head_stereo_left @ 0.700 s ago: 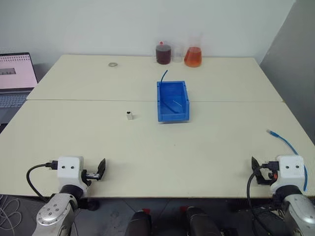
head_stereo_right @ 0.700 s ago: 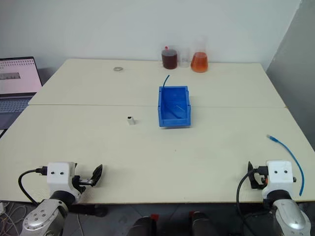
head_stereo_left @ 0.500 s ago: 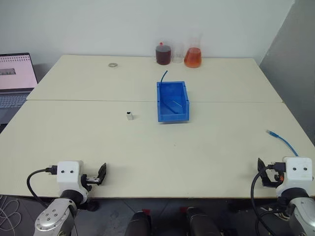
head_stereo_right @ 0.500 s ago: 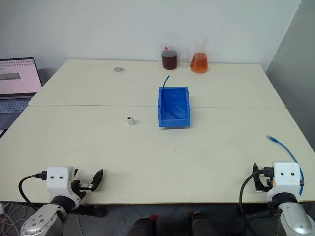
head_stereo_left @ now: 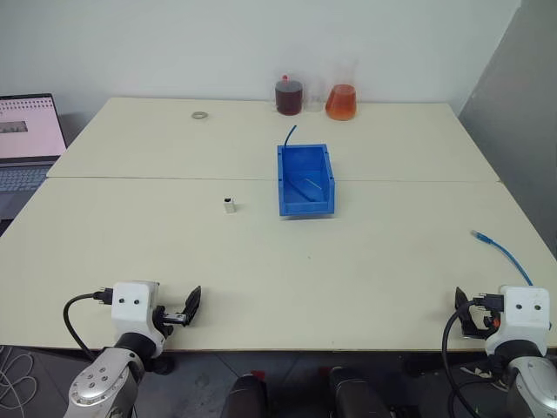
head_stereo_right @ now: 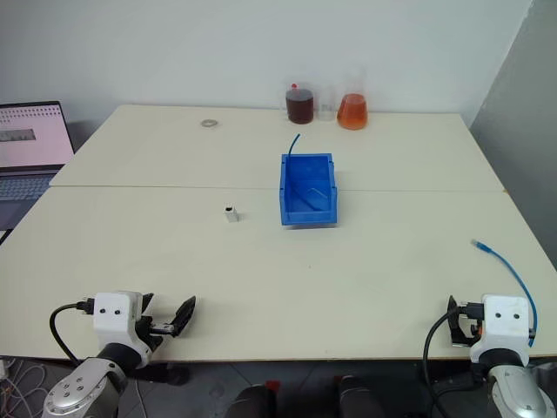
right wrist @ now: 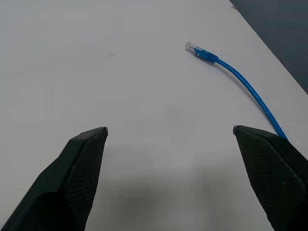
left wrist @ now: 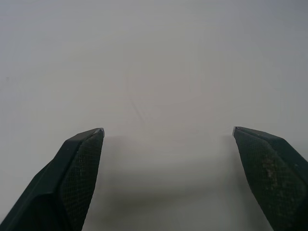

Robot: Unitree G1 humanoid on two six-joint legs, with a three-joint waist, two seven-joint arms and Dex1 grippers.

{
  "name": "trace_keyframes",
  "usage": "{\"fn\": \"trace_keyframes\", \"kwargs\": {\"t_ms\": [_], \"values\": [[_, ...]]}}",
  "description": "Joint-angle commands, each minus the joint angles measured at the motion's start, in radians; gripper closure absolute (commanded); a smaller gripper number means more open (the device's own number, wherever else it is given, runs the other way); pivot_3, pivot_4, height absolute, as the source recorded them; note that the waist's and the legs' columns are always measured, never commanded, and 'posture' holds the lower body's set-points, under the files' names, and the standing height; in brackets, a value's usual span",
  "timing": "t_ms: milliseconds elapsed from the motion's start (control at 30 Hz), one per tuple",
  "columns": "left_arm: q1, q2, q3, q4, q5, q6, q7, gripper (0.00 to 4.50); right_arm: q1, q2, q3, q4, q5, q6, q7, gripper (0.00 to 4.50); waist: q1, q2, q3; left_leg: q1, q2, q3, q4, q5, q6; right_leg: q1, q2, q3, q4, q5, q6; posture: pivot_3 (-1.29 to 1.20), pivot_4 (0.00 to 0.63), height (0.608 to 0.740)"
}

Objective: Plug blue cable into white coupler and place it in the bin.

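On the pale table (head_stereo_left: 174, 252) the bin (head_stereo_left: 305, 179) stands near the middle, its low lip facing the robot. A short dark-blue stub (head_stereo_left: 288, 135) rises just behind its far left corner. The coupler (head_stereo_left: 228, 205) stands alone, a little to the left of the bin and apart from it. The cable (right wrist: 240, 82) lies near the right edge, its clear plug pointing toward the table's middle, well apart from coupler and bin. Along the far edge stand a dark jar (head_stereo_left: 289, 95) and an orange flask (head_stereo_left: 341, 100), with a small ring (head_stereo_left: 199, 114) more to the left. A laptop (head_stereo_left: 29, 139) sits beyond the left edge. Nothing lies between the grippers and these things. The left gripper (left wrist: 168, 131) and right gripper (right wrist: 170, 130) hover at the near edge, both with jaws wide apart and empty.
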Motion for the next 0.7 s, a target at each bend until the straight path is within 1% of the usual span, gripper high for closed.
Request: {"fn": "trace_keyframes", "kwargs": {"t_ms": [33, 100, 233, 267, 333, 433, 500, 533, 567, 633, 700], "values": [[-0.002, 0.018, -0.001, -0.025, 0.003, -0.028, -0.016, 0.00, -0.020, -0.002, 0.003, -0.038, -0.019, 0.002, -0.021, 0.05, 0.000, 0.000, 0.000, 0.000, 0.000, 0.000, 0.000, 0.000, 0.000, 0.000, 0.000, 0.000, 0.000, 0.000, 0.000, 0.00, 0.150, 0.740], [-0.011, 0.024, -0.005, -0.022, 0.006, -0.032, -0.026, 0.00, -0.036, -0.002, 0.008, -0.050, -0.023, 0.018, -0.029, 0.05, 0.000, 0.000, 0.000, 0.000, 0.000, 0.000, 0.000, 0.000, 0.000, 0.000, 0.000, 0.000, 0.000, 0.000, 0.000, 0.00, 0.150, 0.740], [-0.047, 0.105, -0.068, -0.011, 0.017, -0.085, -0.136, 0.00, -0.061, -0.018, 0.002, -0.068, -0.031, 0.031, -0.035, 0.05, 0.001, 0.000, 0.000, 0.000, 0.000, 0.000, 0.000, 0.000, 0.000, 0.000, 0.000, 0.000, 0.000, 0.000, 0.000, 0.00, 0.150, 0.740], [-0.094, 0.136, -0.092, -0.004, -0.014, -0.077, -0.192, 0.00, -0.075, -0.034, -0.005, -0.066, -0.031, 0.031, -0.025, 0.05, 0.001, 0.000, 0.000, 0.000, 0.000, 0.000, 0.000, 0.000, 0.000, 0.000, 0.000, 0.000, 0.000, 0.000, -0.001, 0.00, 0.150, 0.740], [-0.251, 0.215, -0.166, 0.043, -0.052, -0.071, -0.336, 0.00, -0.109, -0.083, -0.022, -0.055, -0.015, 0.033, 0.015, 0.05, 0.005, 0.000, 0.000, 0.000, -0.001, 0.000, 0.000, 0.000, 0.000, 0.000, 0.000, 0.000, -0.001, 0.000, 0.000, 0.00, 0.150, 0.740], [-0.490, 0.268, -0.291, 0.152, -0.060, -0.076, -0.497, 0.00, -0.171, -0.169, -0.087, -0.001, 0.034, 0.043, 0.086, 0.05, 0.007, 0.001, -0.001, -0.001, -0.001, 0.000, 0.001, 0.001, 0.000, 0.000, 0.000, -0.001, -0.001, 0.000, 0.000, 0.00, 0.150, 0.740], [-0.651, 0.259, -0.372, 0.243, -0.066, -0.085, -0.596, 0.00, -0.204, -0.258, -0.136, 0.076, 0.072, 0.024, 0.173, 0.05, 0.004, 0.000, -0.001, 0.000, -0.002, 0.001, 0.001, 0.001, 0.000, 0.002, 0.000, 0.000, -0.002, 0.002, 0.003, 0.00, 0.150, 0.740], [-0.726, 0.241, -0.414, 0.293, -0.064, -0.100, -0.644, 0.00, -0.221, -0.307, -0.158, 0.129, 0.108, 0.026, 0.236, 0.05, 0.003, 0.001, -0.001, -0.001, -0.002, 0.001, 0.001, 0.001, 0.001, 0.003, 0.000, 0.000, -0.004, 0.005, 0.008, 0.00, 0.150, 0.740], [-0.787, 0.223, -0.451, 0.339, -0.058, -0.118, -0.688, 0.00, -0.235, -0.356, -0.173, 0.182, 0.130, 0.014, 0.293, 0.05, 0.002, 0.001, -0.001, -0.001, -0.002, 0.002, 0.001, 0.001, 0.001, 0.004, 0.000, 0.000, -0.007, 0.005, 0.009, 0.00, 0.150, 0.740], [-0.881, 0.180, -0.522, 0.431, -0.036, -0.173, -0.768, 0.00, -0.271, -0.452, -0.196, 0.305, 0.170, -0.003, 0.396, 0.05, -0.002, 0.001, -0.001, -0.002, -0.002, 0.003, 0.001, 0.000, 0.001, 0.003, 0.000, 0.001, -0.008, 0.006, 0.007, 0.00, 0.150, 0.740], [-0.963, 0.122, -0.585, 0.527, -0.016, -0.230, -0.836, 0.00, -0.322, -0.559, -0.198, 0.471, 0.182, -0.048, 0.502, 0.05, -0.004, 0.000, -0.001, -0.002, -0.002, 0.004, 0.001, 0.000, 0.002, 0.003, 0.000, 0.002, -0.008, 0.008, 0.003, 0.00, 0.150, 0.740]]}}
